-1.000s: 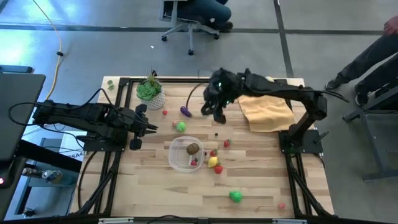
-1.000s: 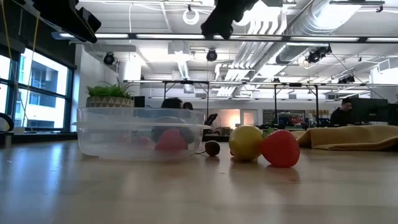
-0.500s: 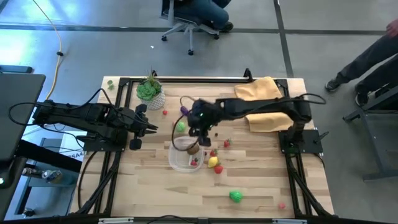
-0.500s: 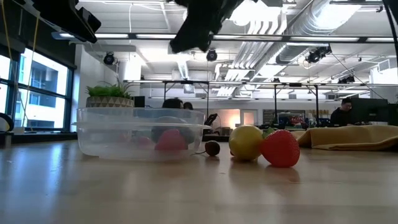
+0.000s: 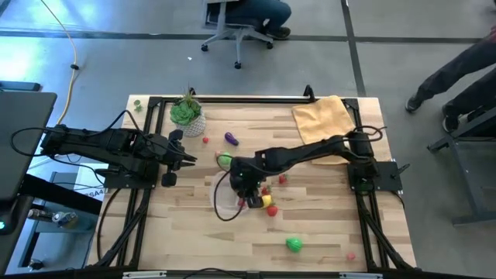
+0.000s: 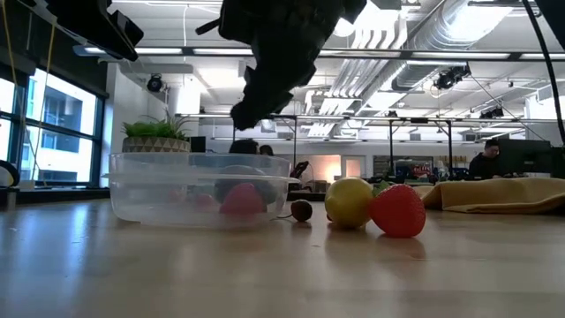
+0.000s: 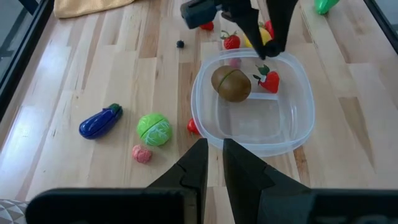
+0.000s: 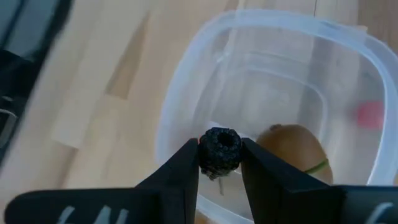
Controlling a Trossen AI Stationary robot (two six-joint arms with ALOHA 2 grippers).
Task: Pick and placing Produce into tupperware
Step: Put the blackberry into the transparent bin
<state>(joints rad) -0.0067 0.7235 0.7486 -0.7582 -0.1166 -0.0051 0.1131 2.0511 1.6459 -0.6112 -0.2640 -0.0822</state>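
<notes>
The clear tupperware (image 7: pixel 252 102) stands mid-table with a brown kiwi (image 7: pixel 231 84) and a strawberry (image 7: pixel 267 78) in it. My right gripper (image 8: pixel 219 157) hangs just above the tub (image 8: pixel 261 74), shut on a small black berry (image 8: pixel 219 148). The high view shows this gripper (image 5: pixel 244 187) covering the right part of the tub. An eggplant (image 7: pixel 99 120), a green leafy ball (image 7: pixel 153 129), a lemon (image 6: pixel 350 201) and a strawberry (image 6: pixel 397 210) lie on the table around it. My left gripper (image 7: pixel 212 158) waits shut at the table's left, holding nothing. My right gripper pinches the black berry by its two sides (image 8: pixel 205 149) between its two fingertips (image 8: pixel 186 163). The fingers slant downward from the table's right. The berry is lifted clear, over the tub's inside close to the kiwi (image 8: pixel 292 146).
A green plant in a white pot (image 5: pixel 187 112) stands at the far left, and a yellow cloth (image 5: pixel 325 120) lies at the far right. More produce lies near the front edge: a green piece (image 5: pixel 294 245) and a red berry (image 5: pixel 350 256).
My right gripper has swung from the far side of the table, near the eggplant, toward the near edge and a little left. It has come down over the tupperware and stayed shut on the black berry.
</notes>
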